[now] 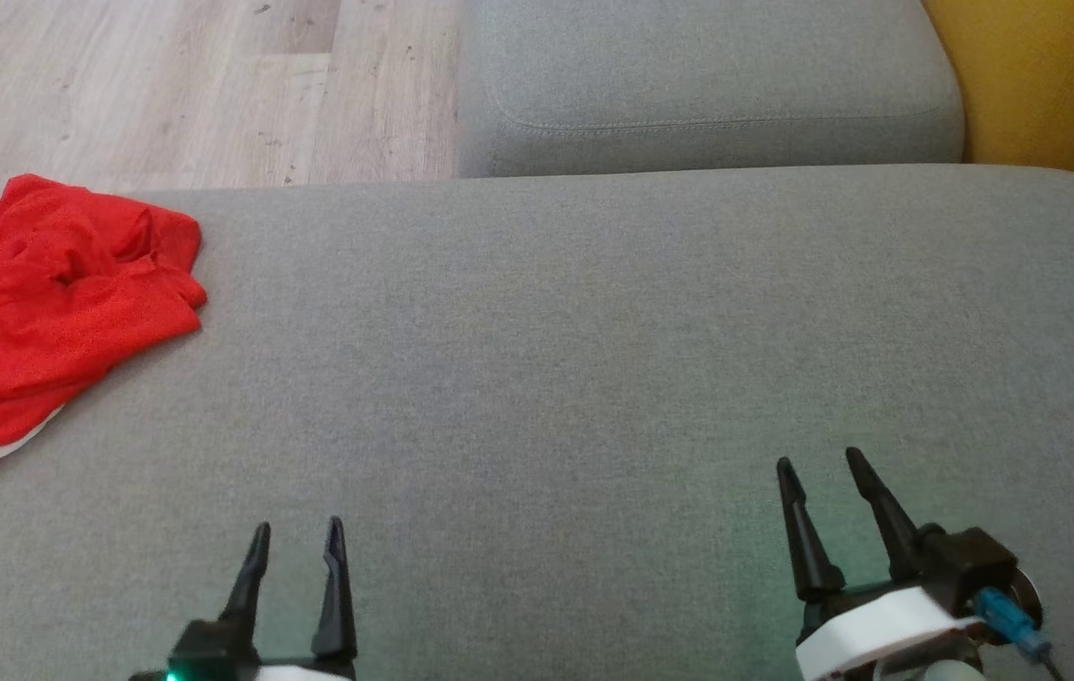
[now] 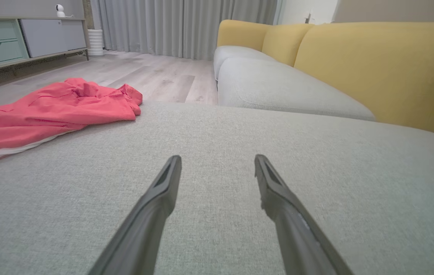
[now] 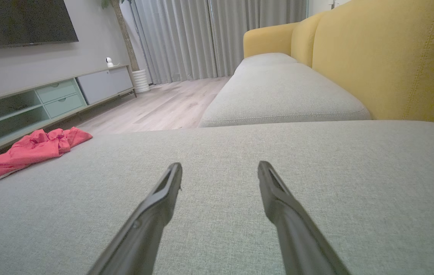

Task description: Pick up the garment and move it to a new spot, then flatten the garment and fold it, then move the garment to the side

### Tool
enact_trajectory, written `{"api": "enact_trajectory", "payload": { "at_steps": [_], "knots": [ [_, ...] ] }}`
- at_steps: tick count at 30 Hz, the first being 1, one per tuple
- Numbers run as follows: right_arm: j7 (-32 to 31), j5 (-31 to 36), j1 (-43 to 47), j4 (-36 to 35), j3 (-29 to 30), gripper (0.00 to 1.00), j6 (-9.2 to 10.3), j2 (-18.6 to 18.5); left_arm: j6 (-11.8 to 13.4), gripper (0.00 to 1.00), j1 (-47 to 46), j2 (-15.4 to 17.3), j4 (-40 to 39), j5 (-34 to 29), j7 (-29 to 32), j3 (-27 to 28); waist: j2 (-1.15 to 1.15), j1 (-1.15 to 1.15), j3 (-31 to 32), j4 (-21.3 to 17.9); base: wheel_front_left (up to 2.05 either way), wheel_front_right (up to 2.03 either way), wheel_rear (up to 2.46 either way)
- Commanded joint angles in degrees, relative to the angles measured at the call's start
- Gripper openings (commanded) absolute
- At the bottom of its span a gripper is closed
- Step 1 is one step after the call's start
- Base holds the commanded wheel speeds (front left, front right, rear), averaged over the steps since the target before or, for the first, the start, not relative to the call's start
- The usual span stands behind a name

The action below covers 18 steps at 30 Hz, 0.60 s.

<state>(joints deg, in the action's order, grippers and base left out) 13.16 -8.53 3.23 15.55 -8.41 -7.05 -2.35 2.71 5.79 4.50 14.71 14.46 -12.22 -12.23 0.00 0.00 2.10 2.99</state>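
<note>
Head view: crumpled red garment (image 1: 54, 303), perhaps white-edged, on the woven grey cushion (image 1: 537, 359); left gripper (image 1: 298, 524) and right gripper (image 1: 819, 458) spread, empty.

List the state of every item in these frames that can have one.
red garment: crumpled, unfolded, lying unheld at the left edge of the grey seat cushion
left gripper: open, holding nothing, over bare cushion
right gripper: open, holding nothing, over bare cushion
curtains: drawn closed
cabinet drawers: shut
television: screen dark
</note>
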Motion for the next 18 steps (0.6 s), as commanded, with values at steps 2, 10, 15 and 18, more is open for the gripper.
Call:
{"api": "enact_trajectory", "payload": {
  "at_steps": [2, 10, 15, 18],
  "knots": [
    [1.20, 2.53, -1.31, -1.47, -1.81, 1.00, -0.43, -0.52, 0.77, 1.00, -0.93, 0.50, -1.44, -2.32, -0.91, 0.86, 0.00, 0.00, 0.04, 0.06, 0.00, 0.00, 0.00],
    [1.68, 4.59, -1.38, -0.65, -2.30, 1.00, -0.44, -0.53, 1.47, 1.00, -0.57, 0.61, -1.58, -3.91, -1.02, 0.49, 0.00, 0.00, 0.08, 0.13, 0.00, 0.00, 0.00],
    [1.45, 4.27, -1.28, -0.15, -2.26, 1.00, -0.44, -0.53, 1.56, 1.00, -0.45, 0.79, -1.47, -3.45, -0.97, 0.49, 0.00, 0.00, 0.23, 0.11, 0.00, 0.00, 0.00],
    [1.43, 4.17, -1.22, 0.08, -2.25, 1.00, -0.44, -0.53, 1.68, 1.00, -0.41, 0.90, -1.33, -3.25, -0.99, 0.48, 0.00, 0.00, 0.37, 0.12, 0.00, 0.00, 0.00]
  ]
}}
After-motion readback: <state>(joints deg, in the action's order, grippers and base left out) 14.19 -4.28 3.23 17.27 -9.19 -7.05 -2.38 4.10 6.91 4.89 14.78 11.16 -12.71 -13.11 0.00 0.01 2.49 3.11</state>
